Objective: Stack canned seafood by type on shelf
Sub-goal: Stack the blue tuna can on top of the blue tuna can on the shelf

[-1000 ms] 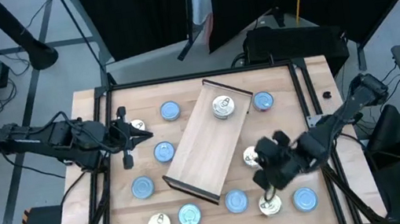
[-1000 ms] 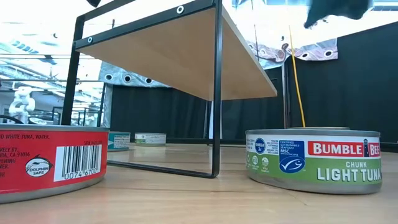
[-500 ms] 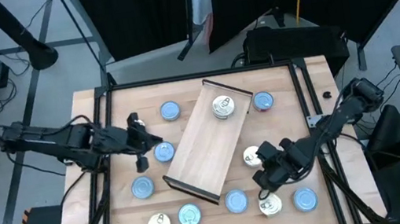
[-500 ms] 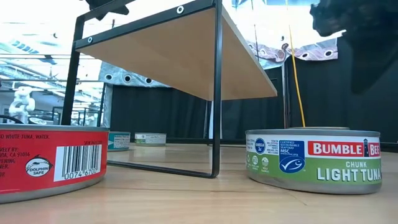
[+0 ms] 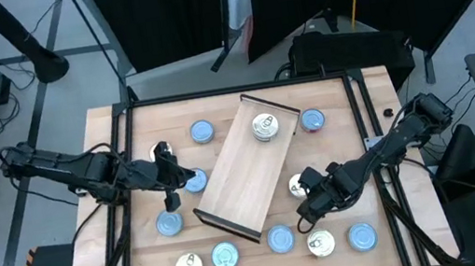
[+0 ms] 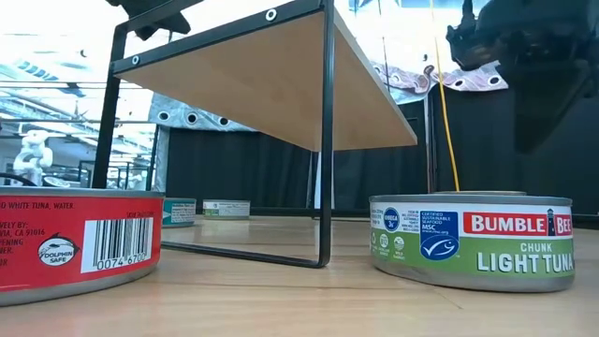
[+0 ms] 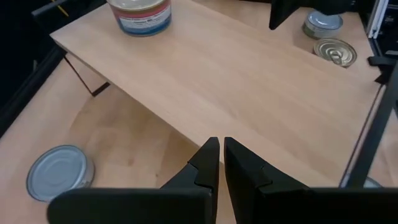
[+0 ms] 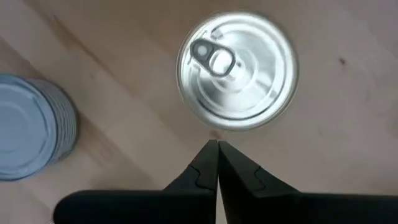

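Observation:
The shelf [image 5: 245, 171], a light-wood board on black wire legs [image 6: 326, 150], stands slantwise mid-table. One cream-topped tin [image 5: 264, 127] sits on its far end. Several blue-topped and cream-topped tins stand on the tabletop around it. My left gripper [image 5: 185, 175] hangs shut, holding nothing, above the shelf's left edge [image 7: 155, 118], near a blue-topped tin [image 7: 59, 180]. My right gripper [image 5: 308, 219] is shut and points steeply down. It hovers over the table just short of a pull-tab tin [image 8: 236, 78], with a blue-topped tin [image 8: 31, 127] beside it.
A cream tin [image 5: 298, 185] stands close to the right arm, between it and the shelf. Tins line the near edge [image 5: 225, 257] [image 5: 363, 237]; a red-labelled one [image 6: 75, 243] and a green-labelled one [image 6: 473, 239] show close in the low view. A black frame [image 5: 361, 105] borders the tabletop.
My left gripper has gone toward the table's right edge and down, up to the shelf's left edge, rolling as it went. My right gripper has sunk toward the table, tipped steeper and drifted slightly. No tin has moved.

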